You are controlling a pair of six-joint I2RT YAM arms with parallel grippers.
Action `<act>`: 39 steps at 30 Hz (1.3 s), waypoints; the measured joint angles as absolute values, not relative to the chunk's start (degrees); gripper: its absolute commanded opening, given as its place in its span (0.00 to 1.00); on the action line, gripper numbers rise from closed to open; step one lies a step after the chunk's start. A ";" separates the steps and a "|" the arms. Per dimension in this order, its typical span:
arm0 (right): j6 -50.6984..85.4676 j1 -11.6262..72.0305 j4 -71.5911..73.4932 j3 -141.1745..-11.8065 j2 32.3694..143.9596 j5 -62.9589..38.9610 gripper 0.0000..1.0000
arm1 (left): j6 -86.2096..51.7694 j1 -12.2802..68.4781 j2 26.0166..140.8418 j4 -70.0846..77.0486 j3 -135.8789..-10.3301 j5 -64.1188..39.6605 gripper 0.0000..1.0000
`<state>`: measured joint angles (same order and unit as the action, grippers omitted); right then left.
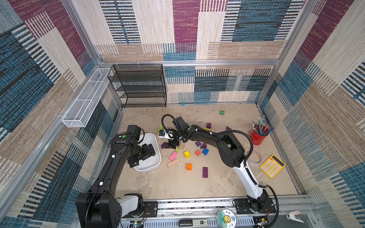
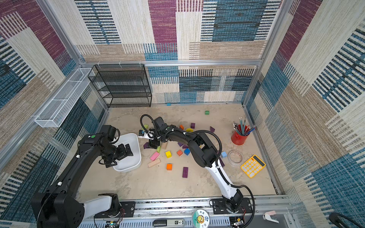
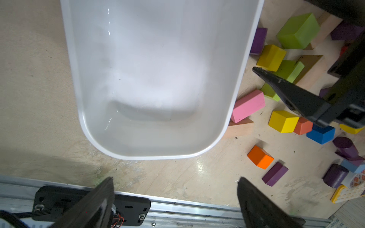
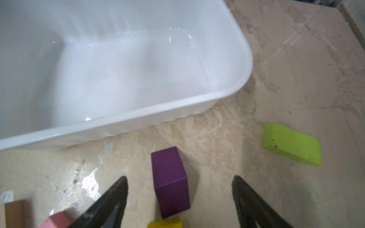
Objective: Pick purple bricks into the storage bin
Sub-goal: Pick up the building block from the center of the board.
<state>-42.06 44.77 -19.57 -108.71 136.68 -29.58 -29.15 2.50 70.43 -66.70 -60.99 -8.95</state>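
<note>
Right wrist view: the right claw (image 4: 179, 177) is reaching round a purple brick (image 4: 168, 177), and nothing is sitting in the storage bin (image 4: 138, 113) yet.
Its jaws are standing apart, one each side, touching nothing; the brick is lying on the table (image 4: 276, 79) just beside the bin. The left claw (image 3: 175, 178) is hanging wide open above the bin. So the job is only starting, I think. A top view is showing a long purple block (image 1: 205, 172) lying well apart; the left wrist view is showing a purple cylinder (image 3: 345, 146) the top views are missing.
</note>
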 measured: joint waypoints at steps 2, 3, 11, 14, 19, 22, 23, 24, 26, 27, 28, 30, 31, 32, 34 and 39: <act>-42.06 44.97 -20.21 -109.60 137.43 -29.56 0.82 | -28.73 2.35 70.52 -66.92 -60.82 -8.88 0.97; -42.06 44.99 -20.45 -109.97 137.75 -29.56 0.82 | -28.60 2.24 70.52 -66.89 -60.77 -8.86 0.97; -42.00 45.32 -21.37 -112.22 139.87 -29.39 0.79 | -26.35 2.04 70.32 -66.87 -60.64 -7.75 0.94; -41.78 45.36 -21.96 -112.77 140.62 -29.30 0.76 | -25.10 2.04 70.13 -66.89 -60.64 -8.10 0.92; -41.58 45.41 -23.14 -113.97 141.82 -28.73 0.69 | -23.79 2.04 69.32 -66.87 -60.69 -8.78 0.92; -41.54 45.45 -23.33 -114.28 142.17 -28.60 0.61 | -23.53 2.04 68.84 -66.87 -60.69 -9.15 0.92; -41.52 45.52 -23.46 -114.48 142.34 -28.42 0.59 | -23.33 2.04 68.64 -66.85 -60.69 -9.15 0.92; -41.39 45.60 -23.77 -114.91 142.67 -28.38 0.54 | -23.18 2.04 68.45 -66.83 -60.66 -9.15 0.92; -41.41 45.82 -24.32 -115.98 143.44 -28.29 0.50 | -22.81 2.07 67.96 -66.65 -60.25 -9.19 0.92; -41.39 45.95 -24.71 -116.40 143.79 -28.27 0.47 | -22.81 2.07 67.79 -66.65 -59.92 -9.26 0.92; -41.39 46.06 -24.82 -116.60 143.94 -28.36 0.45 | -22.81 2.07 67.70 -66.67 -59.70 -9.37 0.92; -41.39 46.15 -25.17 -116.75 143.98 -28.32 0.42 | -22.81 2.04 67.53 -66.50 -59.29 -9.43 0.91; -41.39 46.15 -25.19 -116.73 143.98 -28.32 0.41 | -22.81 2.04 67.46 -66.46 -59.20 -9.50 0.91; -41.39 46.17 -25.15 -116.62 143.98 -28.32 0.41 | -22.79 2.04 67.29 -66.37 -59.11 -9.61 0.91; -41.32 46.24 -24.99 -116.25 143.83 -28.36 0.39 | -22.79 2.04 67.02 -66.30 -59.02 -9.80 0.91; -40.93 46.26 -24.84 -114.67 142.69 -27.92 0.34 | -22.81 2.07 66.13 -65.65 -58.22 -10.52 0.91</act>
